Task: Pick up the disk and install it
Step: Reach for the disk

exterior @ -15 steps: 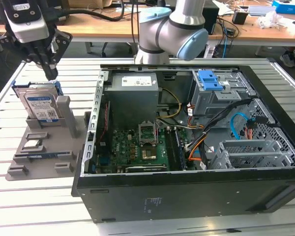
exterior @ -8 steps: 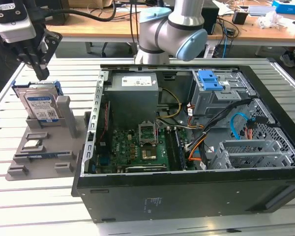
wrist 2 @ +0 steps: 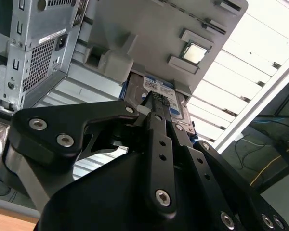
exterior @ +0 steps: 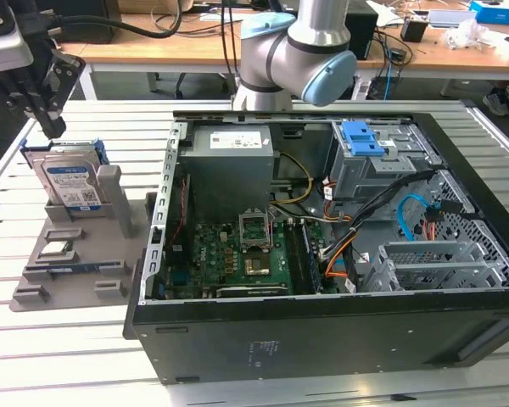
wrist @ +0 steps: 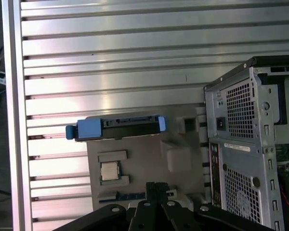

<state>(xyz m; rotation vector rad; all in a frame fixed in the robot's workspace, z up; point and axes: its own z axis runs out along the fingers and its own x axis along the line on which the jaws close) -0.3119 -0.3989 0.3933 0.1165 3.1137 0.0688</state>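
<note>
The disk (exterior: 68, 182) stands upright on its edge in a slot of the grey holder (exterior: 34, 292), at the exterior view's left; it is silver with a white-and-blue label and a blue bracket. My gripper (exterior: 53, 129) hangs just above the disk's top edge, apart from it, with its black fingers together and nothing between them. In the first wrist view the disk (wrist: 118, 127) shows edge-on, ahead of the gripper (wrist: 156, 185). The second wrist view has the disk's label (wrist 2: 167, 98) just past the gripper (wrist 2: 149, 100).
An open black computer case (exterior: 322, 339) lies on the slatted metal table (exterior: 76, 365), right of the holder, with a drive cage and blue latch (exterior: 362, 138) at its far side. A square chip (exterior: 58, 248) and a memory stick sit on the holder. The arm's base (exterior: 297, 51) stands behind the case.
</note>
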